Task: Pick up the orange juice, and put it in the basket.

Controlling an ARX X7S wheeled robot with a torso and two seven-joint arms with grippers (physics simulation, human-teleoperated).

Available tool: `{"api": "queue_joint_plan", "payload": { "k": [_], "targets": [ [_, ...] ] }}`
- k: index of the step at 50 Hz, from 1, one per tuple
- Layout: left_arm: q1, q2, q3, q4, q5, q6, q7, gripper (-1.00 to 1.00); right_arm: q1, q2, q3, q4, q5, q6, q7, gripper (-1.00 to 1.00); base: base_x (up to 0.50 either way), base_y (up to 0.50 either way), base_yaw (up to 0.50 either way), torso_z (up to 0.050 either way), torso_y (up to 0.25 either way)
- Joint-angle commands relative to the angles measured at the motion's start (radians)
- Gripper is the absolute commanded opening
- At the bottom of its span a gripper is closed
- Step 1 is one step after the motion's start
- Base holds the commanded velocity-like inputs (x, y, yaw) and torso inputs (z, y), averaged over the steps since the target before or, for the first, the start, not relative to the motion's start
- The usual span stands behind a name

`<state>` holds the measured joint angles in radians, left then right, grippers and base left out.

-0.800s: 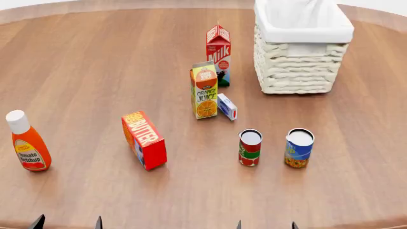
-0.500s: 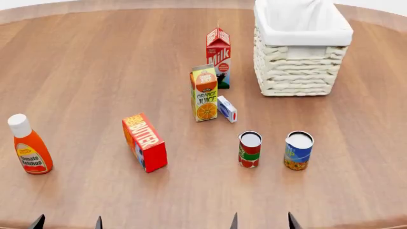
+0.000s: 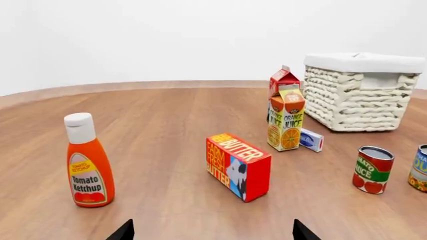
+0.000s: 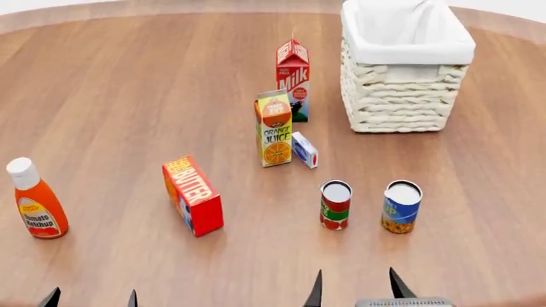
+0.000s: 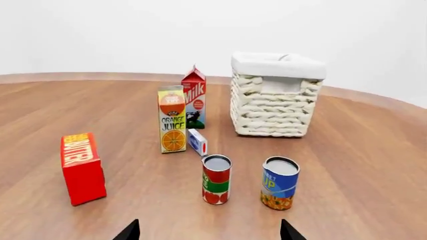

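The orange juice carton (image 4: 275,128) stands upright mid-table, in front of the red Milk carton (image 4: 293,78); it also shows in the left wrist view (image 3: 286,124) and the right wrist view (image 5: 173,119). The wicker basket (image 4: 401,96) with white lining stands at the far right, also in the left wrist view (image 3: 360,100) and the right wrist view (image 5: 273,107). My left gripper (image 4: 91,299) is open and empty at the near left edge. My right gripper (image 4: 356,291) is open and empty at the near edge, well short of the carton.
A Butter box (image 4: 193,196) lies left of centre. A ketchup bottle (image 4: 34,201) stands far left. A red-green can (image 4: 335,204) and a blue-yellow can (image 4: 401,206) stand between my right gripper and the carton. A small blue-white box (image 4: 305,149) lies beside the juice.
My right gripper has risen further into the head view, moving forward towards the cans. The head view has shifted slightly. The objects on the table have not moved.
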<state>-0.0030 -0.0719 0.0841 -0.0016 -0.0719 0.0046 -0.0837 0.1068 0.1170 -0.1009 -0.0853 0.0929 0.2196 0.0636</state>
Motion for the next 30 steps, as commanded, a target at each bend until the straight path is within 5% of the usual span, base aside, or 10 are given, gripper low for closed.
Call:
{"api": "queue_joint_plan", "payload": {
  "k": [1,30],
  "targets": [
    [-0.001,-0.014,0.017,-0.001,-0.014,0.002,-0.017,1.00,0.011,0.010,-0.013,0.017,0.006,-0.006,0.012,1.00,0.12,0.00,0.00,0.000,0.000],
    [-0.005,-0.044,0.052,-0.002,-0.044,0.007,-0.051,1.00,0.011,0.023,-0.041,0.051,0.026,-0.039,0.028,1.00,0.14,0.00,0.00,0.000,0.000]
  ]
}}
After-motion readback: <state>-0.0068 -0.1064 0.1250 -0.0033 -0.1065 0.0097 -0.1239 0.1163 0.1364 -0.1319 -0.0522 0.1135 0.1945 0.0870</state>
